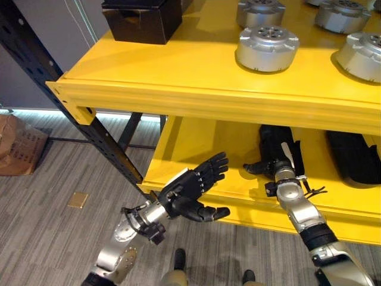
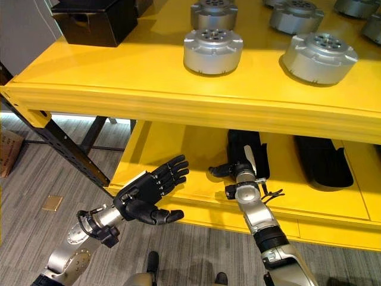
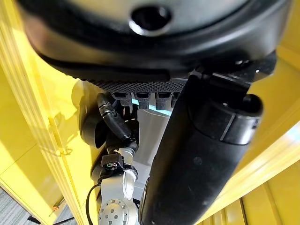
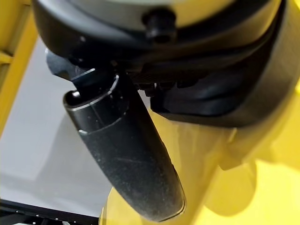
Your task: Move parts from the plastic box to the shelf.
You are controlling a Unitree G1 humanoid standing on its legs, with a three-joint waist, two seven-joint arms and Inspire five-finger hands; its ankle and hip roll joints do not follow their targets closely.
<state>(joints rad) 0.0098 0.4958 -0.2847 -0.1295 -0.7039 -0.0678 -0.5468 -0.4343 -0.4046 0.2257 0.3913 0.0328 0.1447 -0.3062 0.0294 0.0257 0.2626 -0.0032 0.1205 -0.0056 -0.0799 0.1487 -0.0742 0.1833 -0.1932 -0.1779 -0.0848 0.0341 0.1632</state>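
Left eye view showed the left hand [image 1: 193, 189] held before the lower yellow shelf [image 1: 196, 149], fingers straight and spread, thumb out, holding nothing. The right hand [image 1: 269, 167] reached in over the lower shelf beside a black tray [image 1: 275, 143]; I could not tell how its fingers stood. Silver round parts [image 1: 267, 48] sat on the upper shelf [image 1: 178, 71], near a black box [image 1: 141, 19].

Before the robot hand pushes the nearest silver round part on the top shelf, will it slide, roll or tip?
The silver round part looks like solid metal, so probably heavy for its size. It lies flat and wide on the yellow shelf, so it would likely slide, not roll or tip.
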